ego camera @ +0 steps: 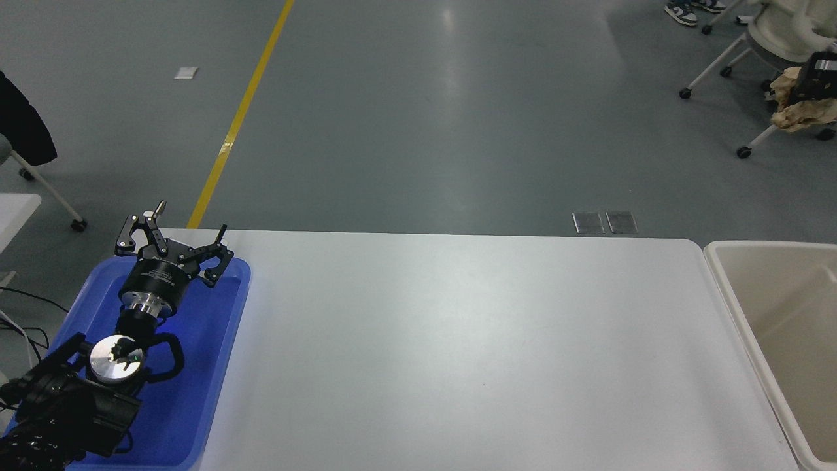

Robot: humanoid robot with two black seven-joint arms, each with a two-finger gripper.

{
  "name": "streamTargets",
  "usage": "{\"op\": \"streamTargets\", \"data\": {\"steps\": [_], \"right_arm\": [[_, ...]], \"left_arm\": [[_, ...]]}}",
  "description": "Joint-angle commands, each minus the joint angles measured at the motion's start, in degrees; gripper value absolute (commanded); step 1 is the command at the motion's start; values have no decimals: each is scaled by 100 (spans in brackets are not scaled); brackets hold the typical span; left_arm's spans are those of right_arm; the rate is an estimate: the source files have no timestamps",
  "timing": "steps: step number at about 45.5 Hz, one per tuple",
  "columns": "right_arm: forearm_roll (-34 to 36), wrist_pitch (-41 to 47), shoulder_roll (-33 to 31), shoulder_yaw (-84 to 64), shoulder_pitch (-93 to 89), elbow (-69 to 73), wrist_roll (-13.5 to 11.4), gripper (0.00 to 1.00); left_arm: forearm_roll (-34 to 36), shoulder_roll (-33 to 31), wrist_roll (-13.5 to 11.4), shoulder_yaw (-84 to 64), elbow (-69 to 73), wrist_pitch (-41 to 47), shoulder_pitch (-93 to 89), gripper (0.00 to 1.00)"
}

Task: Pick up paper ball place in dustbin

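The tan paper ball [796, 108] hangs high at the picture's upper right edge, held in my right gripper [803, 91], whose black body shows only at the frame's edge. It is above and beyond the cream-beige dustbin [726, 275], which stands off the table's right end. My left gripper [171, 243] is open and parked over the blue tray [209, 366] at the lower left.
The white table [458, 353] spans the middle. Office chairs [778, 33] stand on the grey floor at the upper right, another at the left edge. A yellow floor line [242, 111] runs past the table's far left corner.
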Motion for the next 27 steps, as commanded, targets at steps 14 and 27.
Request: {"op": "streamTargets", "data": {"steps": [14, 27], "right_arm": [[189, -896, -177, 2147, -3904, -2984, -20, 0], [699, -1933, -124, 2736, -5152, -3107, -29, 0]], "left_arm": [[3, 1, 0, 0, -4, 0, -1, 100], [3, 1, 0, 0, -4, 0, -1, 100]]}}
